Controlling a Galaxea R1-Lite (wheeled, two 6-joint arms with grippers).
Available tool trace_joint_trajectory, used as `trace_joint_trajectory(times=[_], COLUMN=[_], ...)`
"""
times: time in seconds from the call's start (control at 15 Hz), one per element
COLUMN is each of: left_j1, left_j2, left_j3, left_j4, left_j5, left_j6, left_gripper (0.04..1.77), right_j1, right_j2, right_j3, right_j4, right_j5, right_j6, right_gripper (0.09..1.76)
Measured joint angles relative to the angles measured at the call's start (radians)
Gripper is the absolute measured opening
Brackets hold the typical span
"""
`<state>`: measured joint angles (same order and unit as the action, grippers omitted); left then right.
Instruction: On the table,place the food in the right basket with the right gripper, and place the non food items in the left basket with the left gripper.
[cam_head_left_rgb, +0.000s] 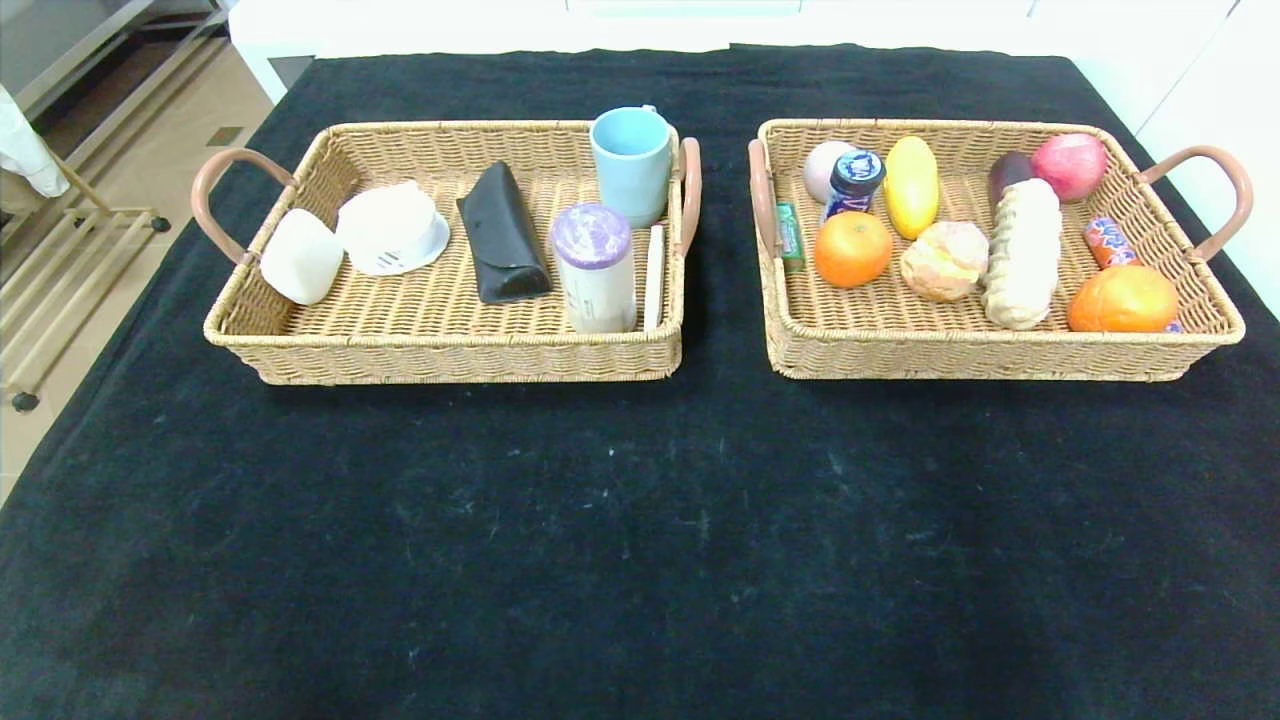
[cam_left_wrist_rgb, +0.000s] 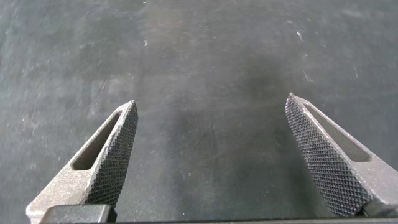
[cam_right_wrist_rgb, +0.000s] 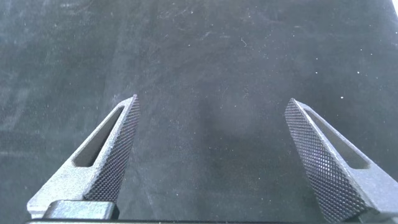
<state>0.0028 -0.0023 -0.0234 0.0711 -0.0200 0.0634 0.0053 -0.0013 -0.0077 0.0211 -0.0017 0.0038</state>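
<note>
The left wicker basket (cam_head_left_rgb: 440, 350) holds a white block (cam_head_left_rgb: 301, 256), a white round dish (cam_head_left_rgb: 391, 228), a black case (cam_head_left_rgb: 502, 235), a purple-lidded tub (cam_head_left_rgb: 594, 266), a blue mug (cam_head_left_rgb: 632, 162) and a thin white stick (cam_head_left_rgb: 654, 276). The right wicker basket (cam_head_left_rgb: 1000, 355) holds two oranges (cam_head_left_rgb: 852, 249), a yellow fruit (cam_head_left_rgb: 912, 185), a bun (cam_head_left_rgb: 944, 260), a long bread (cam_head_left_rgb: 1024, 254), a red apple (cam_head_left_rgb: 1069, 165), a bottle (cam_head_left_rgb: 854, 180) and small packets. Neither arm shows in the head view. My left gripper (cam_left_wrist_rgb: 211, 109) and right gripper (cam_right_wrist_rgb: 212, 106) are open and empty over bare black cloth.
The black cloth (cam_head_left_rgb: 640, 540) covers the table. A white wall runs behind and to the right. A metal rack (cam_head_left_rgb: 60, 250) stands on the floor beyond the table's left edge.
</note>
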Motion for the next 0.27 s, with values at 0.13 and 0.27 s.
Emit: trace_joint_trajectory(times=[0.13,0.27], left_j1=[0.0,0.0], left_j2=[0.0,0.0], left_j3=[0.0,0.0], left_j4=[0.0,-0.002], left_j5=[0.014,0.022], left_j6=[-0.036,-0.063], left_gripper=[1.72,1.72], right_j1=[0.0,0.0], right_j2=[0.0,0.0], right_j3=[0.001,0.003], right_j4=[-0.003,-0.005], right_j5=[-0.002,-0.001], right_j6=[0.004,0.003], right_gripper=[1.7,1.7])
